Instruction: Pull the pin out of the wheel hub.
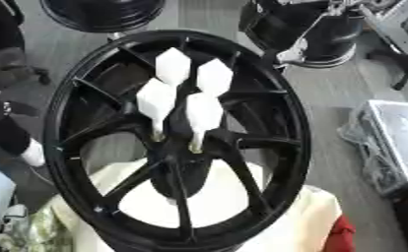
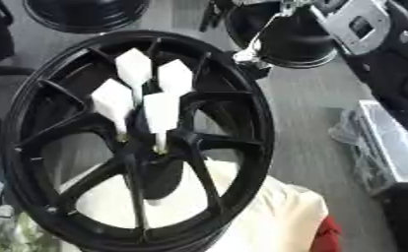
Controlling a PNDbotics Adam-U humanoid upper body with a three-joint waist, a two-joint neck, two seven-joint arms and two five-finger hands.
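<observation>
The black wheel hub (image 1: 180, 142) rests face-up on a cream cloth (image 1: 293, 221), probably to cushion it and keep its centre open to reach. Four white pins (image 1: 204, 115) stand in holes round its centre, heads leaning toward 12 o'clock. At 1 o'clock, the right hand (image 2: 257, 49) is above the rim; its fingers cannot be made out, and the left hand is unseen.
</observation>
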